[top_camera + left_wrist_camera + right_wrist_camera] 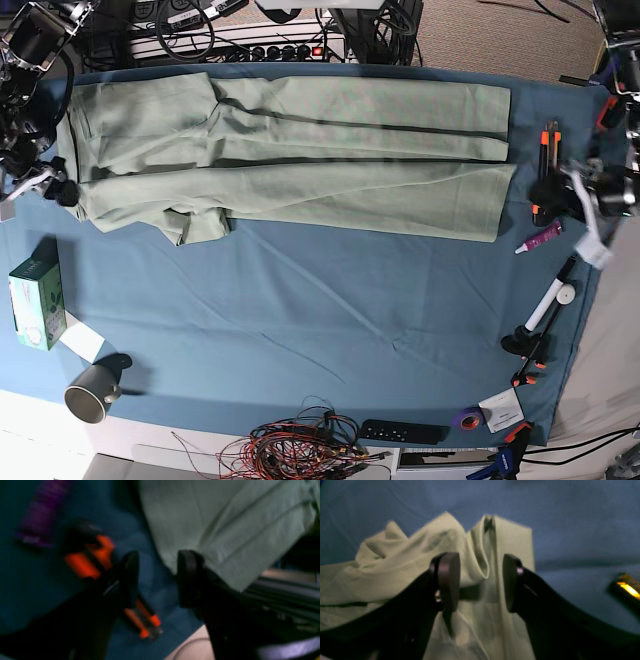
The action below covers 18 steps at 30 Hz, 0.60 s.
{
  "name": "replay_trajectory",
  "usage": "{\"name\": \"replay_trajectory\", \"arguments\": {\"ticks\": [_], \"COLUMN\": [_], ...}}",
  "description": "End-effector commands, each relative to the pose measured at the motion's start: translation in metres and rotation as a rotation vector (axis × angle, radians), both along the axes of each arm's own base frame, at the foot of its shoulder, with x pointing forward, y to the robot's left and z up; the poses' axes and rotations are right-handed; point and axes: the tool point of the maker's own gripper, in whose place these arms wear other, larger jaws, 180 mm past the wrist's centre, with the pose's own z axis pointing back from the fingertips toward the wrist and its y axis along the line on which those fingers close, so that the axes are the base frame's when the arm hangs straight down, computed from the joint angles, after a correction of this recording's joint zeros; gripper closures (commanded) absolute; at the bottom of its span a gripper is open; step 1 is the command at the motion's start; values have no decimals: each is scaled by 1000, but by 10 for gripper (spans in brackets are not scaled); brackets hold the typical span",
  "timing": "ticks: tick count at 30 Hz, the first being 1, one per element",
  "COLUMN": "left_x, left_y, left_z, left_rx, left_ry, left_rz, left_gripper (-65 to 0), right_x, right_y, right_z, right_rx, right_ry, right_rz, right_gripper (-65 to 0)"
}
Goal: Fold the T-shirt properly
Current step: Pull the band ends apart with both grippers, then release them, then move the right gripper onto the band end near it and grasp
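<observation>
Spread lengthwise over the far half of the blue-teal table cloth [300, 320]: large pale sage-green T-shirt of soft knit [330, 165], already folded into a long band with soft creases, probably ready for crosswise folding. At each short end, released black grippers, left [158, 578] and right [481, 581], grasping nothing.

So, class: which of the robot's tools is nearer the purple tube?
Left. The left tool hovers beside the purple tube past the shirt's hem; the right tool sits at the T-shirt collar end, far across.
</observation>
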Motion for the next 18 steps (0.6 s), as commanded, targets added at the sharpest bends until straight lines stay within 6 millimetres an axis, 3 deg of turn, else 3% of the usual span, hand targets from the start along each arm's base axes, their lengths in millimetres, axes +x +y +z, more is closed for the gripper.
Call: {"name": "replay_trajectory", "arguments": {"ticks": [1, 4, 9, 13, 18], "left_x": [12, 20, 23, 23, 23], "left_y": [13, 35, 56, 56, 56], "left_z": [25, 50, 70, 70, 69], "left_rx": [-8, -48, -65, -68, -66], "left_ry": [-79, -166, -237, -237, -234], "left_rz": [30, 118, 195, 197, 198], "left_gripper": [-260, -260, -260, -260, -260], "right_x": [11, 16, 29, 50, 81], "right_y": [-15, -18, 3, 37, 101], "right_z": [35, 62, 86, 73, 40], "right_rx": [-49, -96, -151, -143, -193], "right_ry": [-96, -166, -232, -221, -143], "right_rz": [-11, -12, 50, 126, 309], "right_gripper": [-276, -276, -276, -276, -276]}}
